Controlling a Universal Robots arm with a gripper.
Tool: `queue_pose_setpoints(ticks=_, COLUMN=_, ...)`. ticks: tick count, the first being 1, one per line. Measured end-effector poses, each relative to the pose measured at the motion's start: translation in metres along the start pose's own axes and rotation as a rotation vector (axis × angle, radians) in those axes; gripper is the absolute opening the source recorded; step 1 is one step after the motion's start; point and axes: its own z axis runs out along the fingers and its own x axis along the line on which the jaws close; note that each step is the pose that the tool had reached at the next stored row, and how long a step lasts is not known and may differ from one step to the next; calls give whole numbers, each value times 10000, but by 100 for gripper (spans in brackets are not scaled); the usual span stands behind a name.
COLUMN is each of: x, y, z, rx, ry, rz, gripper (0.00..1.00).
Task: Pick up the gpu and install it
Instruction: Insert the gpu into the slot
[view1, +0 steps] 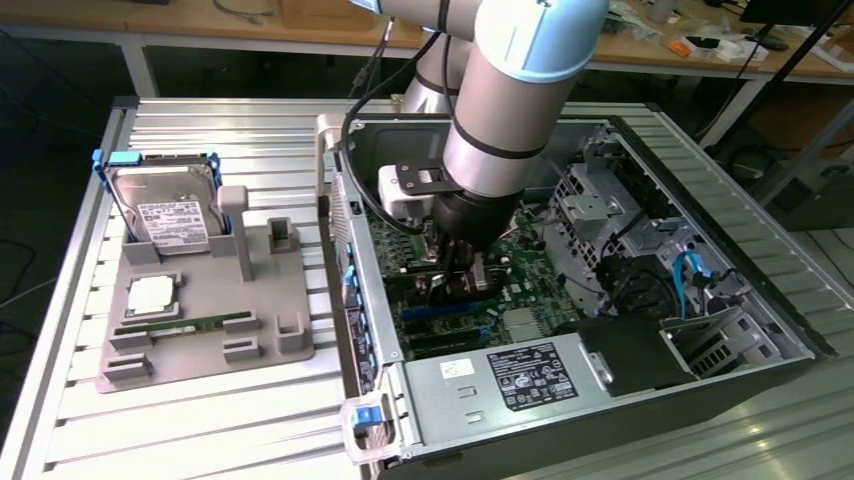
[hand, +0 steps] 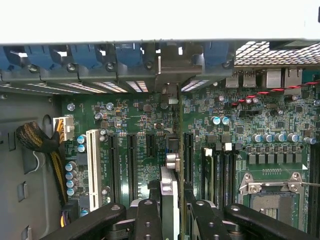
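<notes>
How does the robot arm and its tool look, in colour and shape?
The arm is a thick silver-grey tube with a pale blue joint cap and a black band; black cables run beside it. A white box sits near the wrist. The tool has black linkage fingers with round bolts.

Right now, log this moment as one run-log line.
end effector: shut on thin green gpu card | position: inside open black computer case, over green motherboard | card edge-on at slots, seating unclear
</notes>
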Motion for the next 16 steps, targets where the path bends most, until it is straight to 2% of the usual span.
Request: queue_pose_setpoints(ticks=16, x=1, y=9, z=3, rx=0, ry=0, rz=0, gripper=28)
